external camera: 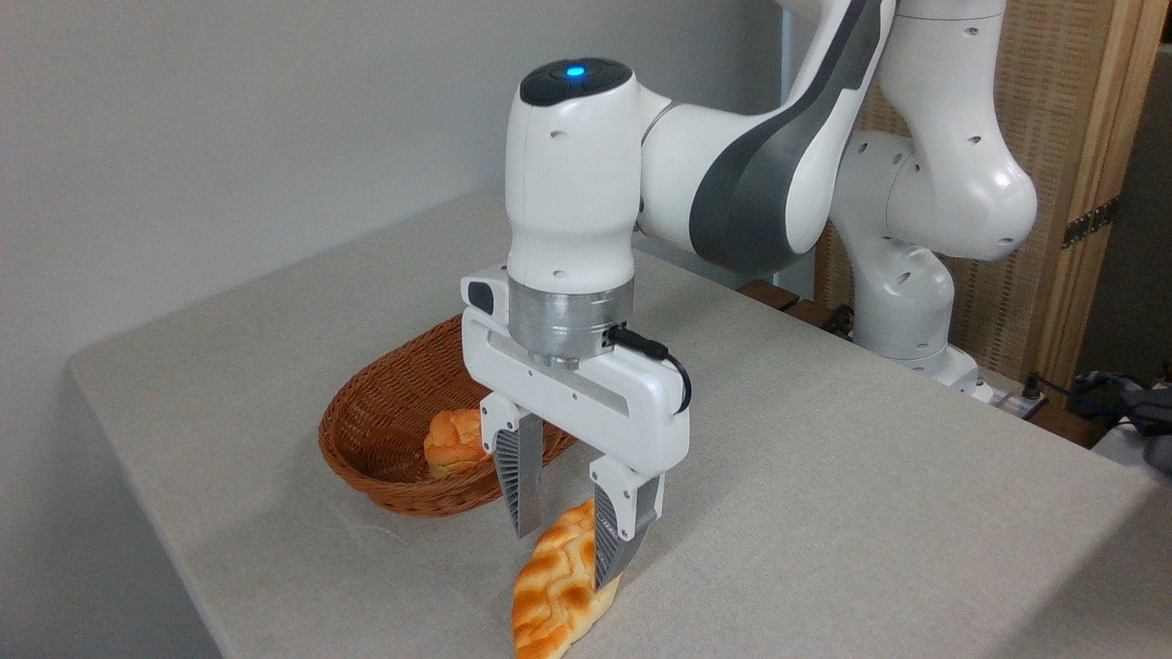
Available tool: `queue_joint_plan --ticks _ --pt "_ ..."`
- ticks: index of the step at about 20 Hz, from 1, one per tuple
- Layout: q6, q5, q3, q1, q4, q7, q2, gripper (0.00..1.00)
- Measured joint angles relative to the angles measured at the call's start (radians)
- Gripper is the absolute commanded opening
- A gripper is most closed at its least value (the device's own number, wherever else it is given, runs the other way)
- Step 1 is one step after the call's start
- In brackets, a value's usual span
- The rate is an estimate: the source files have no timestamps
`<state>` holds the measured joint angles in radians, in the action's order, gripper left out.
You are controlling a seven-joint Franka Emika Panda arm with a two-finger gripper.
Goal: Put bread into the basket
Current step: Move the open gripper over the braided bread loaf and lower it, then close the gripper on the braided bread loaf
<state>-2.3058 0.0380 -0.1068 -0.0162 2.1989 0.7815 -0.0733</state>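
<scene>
Bright, even light; soft shadows on the table (pixel 824 513); focus perhaps slightly soft.

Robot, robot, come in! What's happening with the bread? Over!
Gripper open, fingers either side of bread. Bread on table, outside basket. Bun in basket. Nothing blocking.

Single fixed camera, raised, close, looking down across table (pixel 824 513) corner

Spread two-finger gripper (pixel 560 556) straddled golden braided loaf (pixel 557 595) on grey cloth-covered table (pixel 824 513), reddish-brown wicker basket (pixel 385 430) just beside, small round orange bun (pixel 450 441) occupying its near end, bare tabletop rightward.
</scene>
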Motion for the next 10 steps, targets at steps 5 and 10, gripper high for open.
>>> queue_joint_plan --ticks 5,10 --pt "-0.017 -0.003 0.006 0.003 0.0 0.0 0.026 1.0" --pt "-0.029 -0.011 0.007 0.004 0.0 0.001 0.044 1.0"
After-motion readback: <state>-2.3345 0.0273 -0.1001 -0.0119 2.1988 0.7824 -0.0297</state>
